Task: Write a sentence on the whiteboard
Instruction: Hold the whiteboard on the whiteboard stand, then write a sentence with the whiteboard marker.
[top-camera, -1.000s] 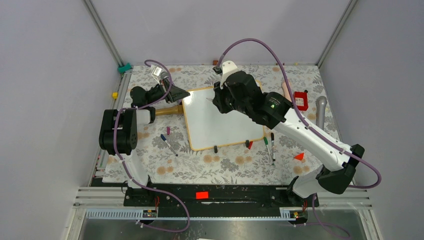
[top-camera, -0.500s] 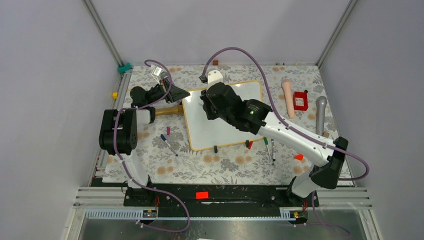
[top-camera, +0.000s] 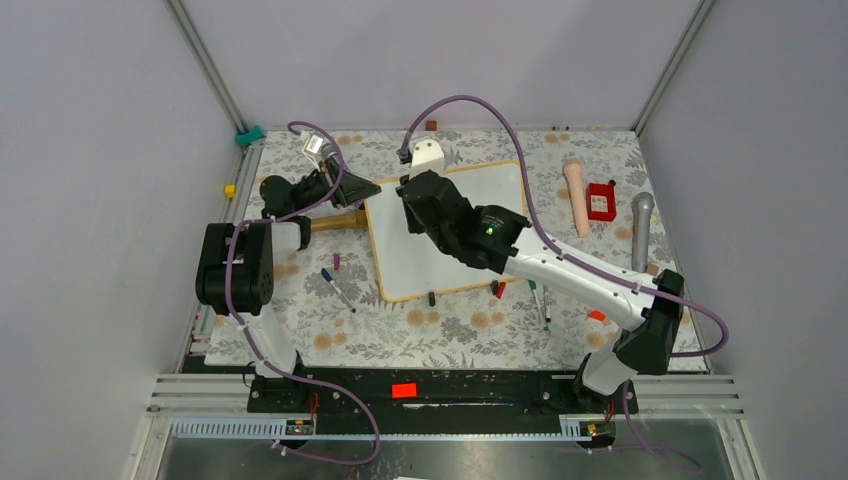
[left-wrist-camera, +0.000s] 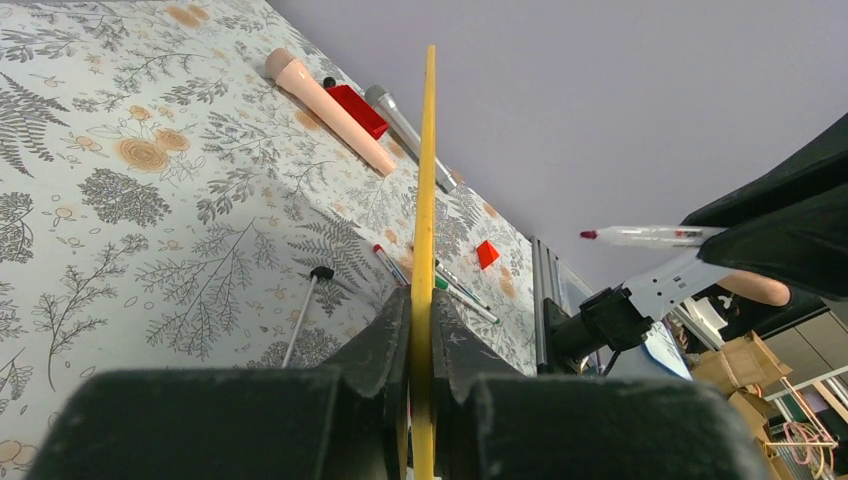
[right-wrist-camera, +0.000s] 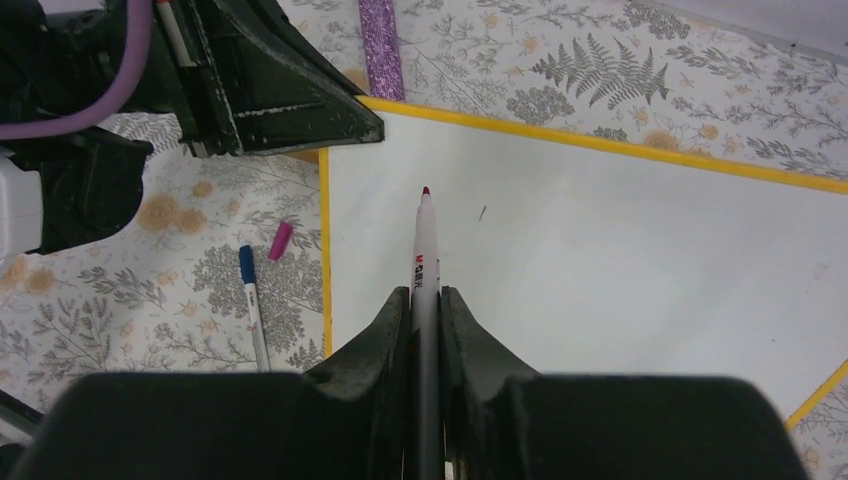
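Right wrist | right gripper (right-wrist-camera: 424, 330) clamps marker (right-wrist-camera: 424, 255), tip toward whiteboard's (right-wrist-camera: 620, 250) far-left corner | left gripper (left-wrist-camera: 420, 335) pinches rim

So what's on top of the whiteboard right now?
The whiteboard is almost blank: just one tiny dark mark. The right gripper holds a marker above it. From above, the right arm hides part of the board.

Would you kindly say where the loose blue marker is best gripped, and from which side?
Grip the blue marker mid-barrel from straight above, closing across its width: it lies flat on the cloth, with room on both sides.
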